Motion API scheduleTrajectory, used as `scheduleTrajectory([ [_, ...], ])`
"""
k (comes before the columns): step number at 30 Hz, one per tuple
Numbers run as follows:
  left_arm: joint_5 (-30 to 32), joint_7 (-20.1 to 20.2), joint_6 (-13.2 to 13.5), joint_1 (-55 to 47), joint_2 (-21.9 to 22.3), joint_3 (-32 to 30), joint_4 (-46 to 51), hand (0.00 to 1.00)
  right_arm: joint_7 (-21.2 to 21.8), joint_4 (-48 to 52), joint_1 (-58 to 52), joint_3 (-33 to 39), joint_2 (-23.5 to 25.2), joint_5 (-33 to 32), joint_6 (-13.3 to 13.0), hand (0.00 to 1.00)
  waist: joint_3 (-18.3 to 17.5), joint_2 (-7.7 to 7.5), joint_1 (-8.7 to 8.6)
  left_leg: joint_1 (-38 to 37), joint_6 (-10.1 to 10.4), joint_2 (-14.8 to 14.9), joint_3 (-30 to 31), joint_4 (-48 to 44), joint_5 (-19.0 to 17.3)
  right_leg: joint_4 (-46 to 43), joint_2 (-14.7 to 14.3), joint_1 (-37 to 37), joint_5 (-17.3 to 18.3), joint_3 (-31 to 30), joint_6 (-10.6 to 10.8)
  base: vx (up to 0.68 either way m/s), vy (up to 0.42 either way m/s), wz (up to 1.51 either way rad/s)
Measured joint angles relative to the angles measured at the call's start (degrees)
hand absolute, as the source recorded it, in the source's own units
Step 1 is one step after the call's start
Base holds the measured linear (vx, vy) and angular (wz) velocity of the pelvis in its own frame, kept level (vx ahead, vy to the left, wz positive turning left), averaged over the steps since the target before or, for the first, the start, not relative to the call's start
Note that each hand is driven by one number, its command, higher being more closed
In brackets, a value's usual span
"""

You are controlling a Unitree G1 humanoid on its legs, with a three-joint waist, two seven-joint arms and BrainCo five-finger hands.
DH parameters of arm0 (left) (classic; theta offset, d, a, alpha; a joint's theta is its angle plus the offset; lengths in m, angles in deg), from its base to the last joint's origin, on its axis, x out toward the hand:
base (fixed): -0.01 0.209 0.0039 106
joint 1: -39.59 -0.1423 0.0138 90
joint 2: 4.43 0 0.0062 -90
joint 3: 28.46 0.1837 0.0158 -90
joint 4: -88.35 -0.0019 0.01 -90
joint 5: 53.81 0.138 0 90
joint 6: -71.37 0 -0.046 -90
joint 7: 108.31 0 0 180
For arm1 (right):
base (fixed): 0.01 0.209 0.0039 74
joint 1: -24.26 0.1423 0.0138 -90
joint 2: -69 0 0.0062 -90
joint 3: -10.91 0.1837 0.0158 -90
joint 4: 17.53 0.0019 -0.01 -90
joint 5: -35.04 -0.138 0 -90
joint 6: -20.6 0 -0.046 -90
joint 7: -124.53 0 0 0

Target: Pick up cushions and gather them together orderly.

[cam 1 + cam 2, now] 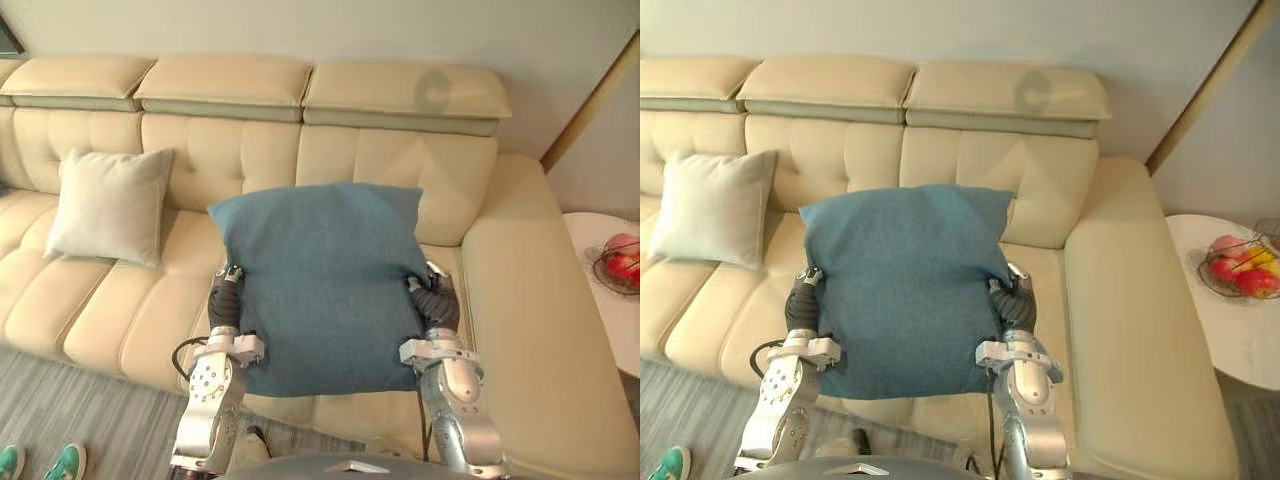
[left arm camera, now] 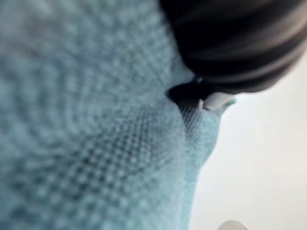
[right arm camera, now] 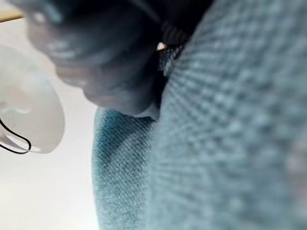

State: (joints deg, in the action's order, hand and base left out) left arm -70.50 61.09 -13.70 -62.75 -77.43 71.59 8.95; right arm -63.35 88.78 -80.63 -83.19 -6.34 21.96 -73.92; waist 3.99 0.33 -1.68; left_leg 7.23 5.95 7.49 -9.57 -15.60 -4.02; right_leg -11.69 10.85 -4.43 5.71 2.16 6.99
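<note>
A: Which step is going on here?

B: The carrying, I judge. The left hand (image 1: 224, 300) and the right hand (image 1: 437, 300) are holding the blue cushion (image 1: 325, 285) between them, one at each side edge, over the right part of the sofa (image 1: 520, 300). Each hand is curling round the cloth, not lying flat against it; the fingers are gripping the edge.

A: What is the next move calling for?

B: Swinging it right, away from the beige cushion (image 1: 108, 205), which is leaning on the backrest well apart, and setting it down.

A: Which way is it pointing?

B: Its broad face is looking up at the head camera, one edge toward the backrest, the opposite edge toward the robot. It is looking nearly square, so I am finding no clear long axis.
</note>
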Motion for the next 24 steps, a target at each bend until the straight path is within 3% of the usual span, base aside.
scheduleTrajectory([
  [4,-0.01,-0.19,0.11,-1.37,-0.53,-0.17,0.16,1.0,1.09,-0.28,-0.17,-0.25,0.99,0.11,0.0,1.0,-0.93,-1.29,0.8,-3.33,-1.23,-1.58,-3.69,2.82,-1.64,3.4,0.9,0.53,-2.45,-3.45,1.06,-0.02,0.149,-0.54],
  [9,0.01,0.22,-0.19,-2.93,-0.74,0.31,-0.02,1.0,1.46,-5.18,-0.19,-0.08,0.9,0.29,-0.02,1.0,-2.06,-2.26,-1.0,-3.8,-0.37,-1.42,-8.04,2.53,-3.47,6.91,-0.18,-2.17,-5.52,-10.0,0.78,-0.08,0.03,-0.68],
  [12,0.02,0.37,-0.37,-2.93,-1.72,0.27,-0.11,1.0,1.54,-6.61,-0.1,-0.31,0.92,1.4,-0.01,1.0,-2.31,-2.24,-0.57,-2.76,-0.45,-0.83,-10.96,-0.38,-6.21,8.59,-1.68,-5.09,-8.08,-16.03,0.41,-0.04,0.049,-1.16],
  [15,0.12,0.74,-0.58,-2.93,-1.98,-0.4,-0.24,1.0,1.7,-10.01,1.95,-0.45,0.7,2.18,0.0,1.0,-2.39,-2.2,-1.52,-1.88,-0.84,0.29,-12.67,-4.42,-9.02,10.2,-3.28,-6.77,-10.96,-20.7,1.04,0.0,0.022,-0.94],
  [20,1.21,0.89,-0.62,-2.09,-2.01,-1.22,-2.71,1.0,2.27,-13.61,3.67,-1.09,-0.5,2.4,0.34,1.0,-2.37,-1.89,-1.87,-0.04,-1.29,0.8,-11.55,-6.49,-10.73,12.18,-3.86,-7.61,-13.55,-21.66,1.13,-0.02,0.005,-0.26],
  [24,1.27,0.71,-0.64,0.13,-2.22,-1.78,-5.22,1.0,2.25,-15.89,6.09,-1.62,-1.84,2.93,0.73,1.0,-1.7,-0.17,-1.96,2.59,-1.31,1.12,-9.81,-7.57,-10.63,11.76,-3.92,-8.88,-13.61,-19.97,0.9,-0.05,-0.018,0.19],
])
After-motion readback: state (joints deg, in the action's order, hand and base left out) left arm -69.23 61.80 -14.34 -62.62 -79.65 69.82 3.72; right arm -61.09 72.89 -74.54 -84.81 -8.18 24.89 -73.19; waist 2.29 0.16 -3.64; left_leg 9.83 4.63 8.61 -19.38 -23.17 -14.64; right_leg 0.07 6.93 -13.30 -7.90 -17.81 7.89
